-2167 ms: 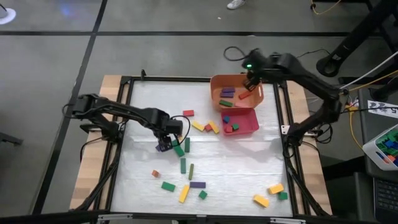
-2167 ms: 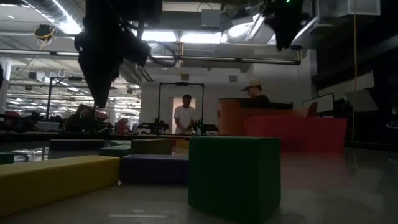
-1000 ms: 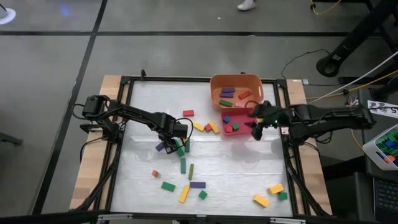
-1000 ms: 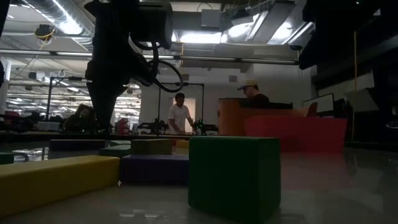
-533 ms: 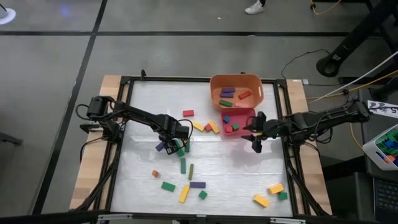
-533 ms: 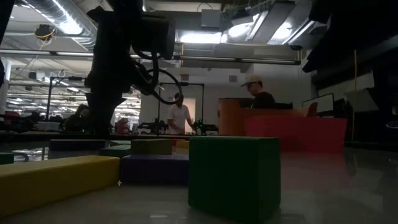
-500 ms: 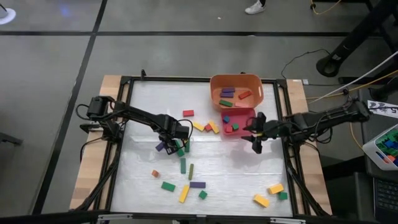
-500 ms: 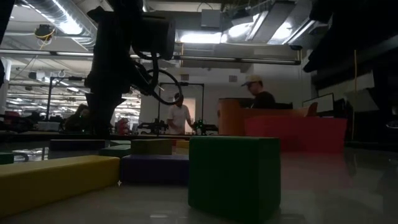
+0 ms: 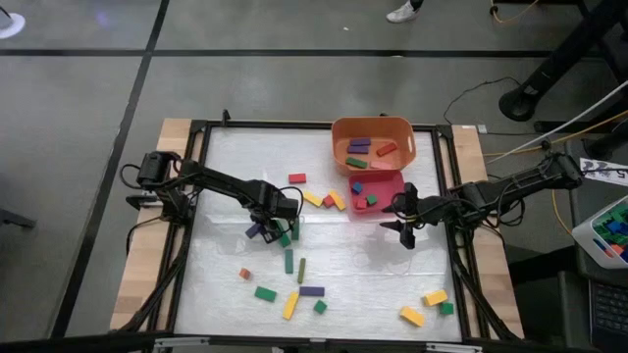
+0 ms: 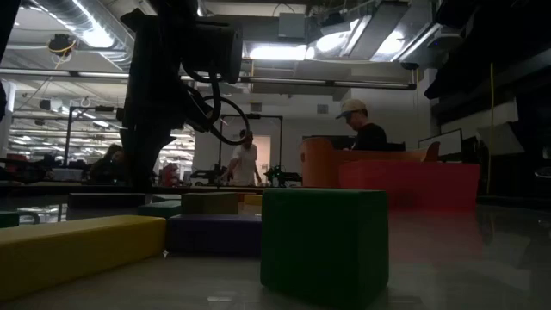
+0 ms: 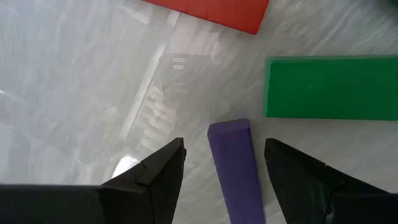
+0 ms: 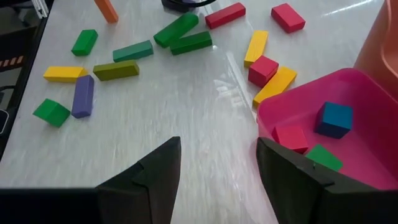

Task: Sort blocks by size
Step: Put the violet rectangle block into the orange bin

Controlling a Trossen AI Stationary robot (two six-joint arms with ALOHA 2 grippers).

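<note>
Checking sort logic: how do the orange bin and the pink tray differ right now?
Shape: the orange bin has rounded corners and taller walls; the pink tray is square and shallower.
Contents: the bin holds long bars, purple, red and green; the tray holds small cubes, blue, red and green.
Position: the bin sits at the table's far edge; the tray sits just in front, touching it.
Both are open-topped.
</note>
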